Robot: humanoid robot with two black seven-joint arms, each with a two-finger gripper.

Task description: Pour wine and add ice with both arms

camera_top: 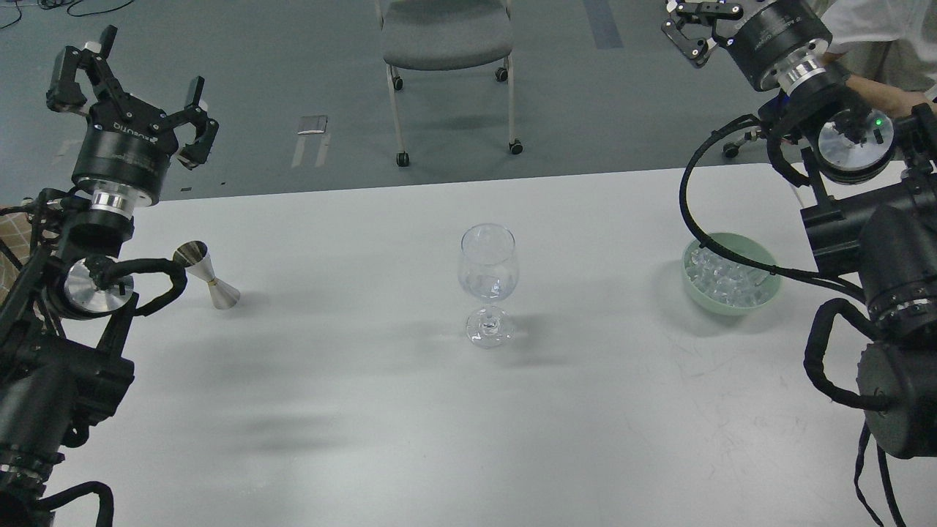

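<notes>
1. Standing upright near the middle of the white table [351, 439], the wine glass [488, 284] is the landmark here; it looks clear, with only glints in its bowl.
2. The left arm [66, 322] rises along the table's left edge, well left of the glass, its silver joint disc facing the camera and a black cable looping beside it.
3. The left gripper [128, 91] points up and away, above the floor beyond the table's far edge; its fingers [196, 121] are spread wide and hold nothing.
4. A small metal jigger [208, 275] stands tilted on the table to the left of the glass, just beside the left arm's cable loop.
5. The right arm [878, 293] comes in along the right edge, well right of the glass, bent sharply upward with cables arcing over the table.
6. The right gripper [692, 29] sits at the top of the view, far right of and beyond the glass, partly cut off by the frame; its fingers look parted and empty.
7. The ice [725, 282] lies heaped in a pale green bowl [732, 306] on the table to the right of the glass, under a loop of the right arm's cable.
8. A grey wheeled chair [446, 36] stands on the floor beyond the table, straight behind the glass.
</notes>
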